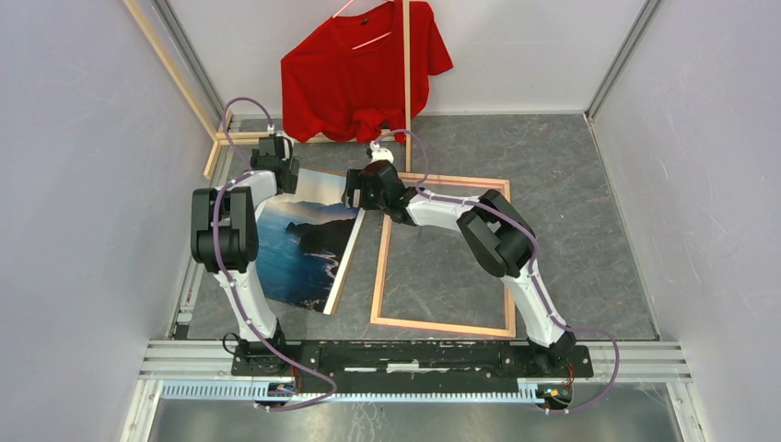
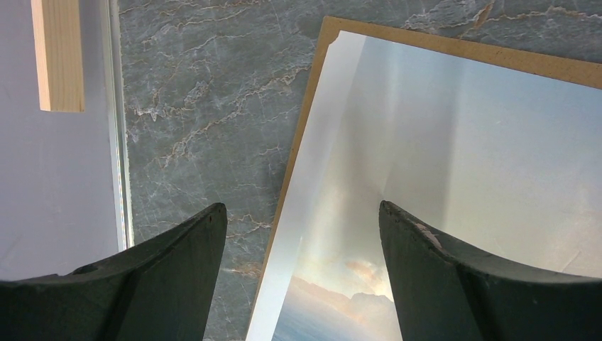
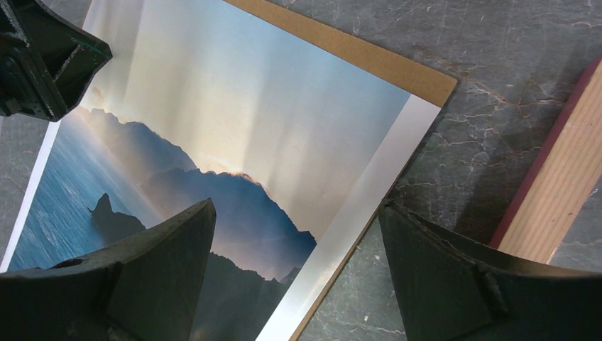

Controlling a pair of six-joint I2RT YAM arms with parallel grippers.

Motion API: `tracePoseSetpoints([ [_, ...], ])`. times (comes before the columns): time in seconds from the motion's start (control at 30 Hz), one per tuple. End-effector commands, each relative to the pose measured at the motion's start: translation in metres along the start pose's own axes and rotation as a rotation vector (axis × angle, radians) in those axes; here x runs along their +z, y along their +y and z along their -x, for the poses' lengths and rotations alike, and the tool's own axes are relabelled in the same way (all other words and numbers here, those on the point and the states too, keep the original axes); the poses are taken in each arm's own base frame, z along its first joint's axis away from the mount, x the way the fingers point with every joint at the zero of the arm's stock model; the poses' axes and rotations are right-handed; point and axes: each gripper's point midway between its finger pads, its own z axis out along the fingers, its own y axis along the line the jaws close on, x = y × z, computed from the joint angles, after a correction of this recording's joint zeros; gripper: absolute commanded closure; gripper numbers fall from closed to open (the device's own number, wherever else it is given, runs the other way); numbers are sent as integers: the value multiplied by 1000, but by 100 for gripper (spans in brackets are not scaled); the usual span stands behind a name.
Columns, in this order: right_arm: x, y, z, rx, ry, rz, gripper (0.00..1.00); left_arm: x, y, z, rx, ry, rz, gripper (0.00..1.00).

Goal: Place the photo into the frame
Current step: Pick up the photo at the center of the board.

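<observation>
Since photo [image 1: 299, 249] looks thin, glossy, light and floppy, pinch at border, not mid-sheet; risk of creasing, sliding. Lies image-up on brown backing board [image 2: 426, 44], on worktop [image 1: 571, 212] just left of frame [image 1: 379, 276], which lies wood side up. Left end effector [image 2: 302, 213] wide, over far-left corner. Right end effector [image 3: 294, 209] wide, straddling far-right edge. Top view gives whole layout; wrist views best show board rim beneath print.

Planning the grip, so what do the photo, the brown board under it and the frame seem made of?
Photo: probably glossy paper; light streaks reflect off it. Board: matte brown fibreboard or card, speckled surface. Frame: pale wood with visible grain, pinkish-red painted edge.
</observation>
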Motion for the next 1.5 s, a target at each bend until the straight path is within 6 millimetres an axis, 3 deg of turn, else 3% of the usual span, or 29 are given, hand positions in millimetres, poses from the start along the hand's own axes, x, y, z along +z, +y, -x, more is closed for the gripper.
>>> tracePoseSetpoints([
  [0.0,-1,25,22,-17,-58,63,8,-2,-20,-64,112,192,-78,15],
  [0.43,-17,45,41,-1,-110,149,9,-3,-19,-66,129,194,-73,16],
  [1.2,-33,75,46,-176,-146,118,10,-1,-22,-69,149,201,-76,17],
  [1.47,-21,57,36,-117,-116,90,11,-3,-20,-70,154,201,-72,18],
])
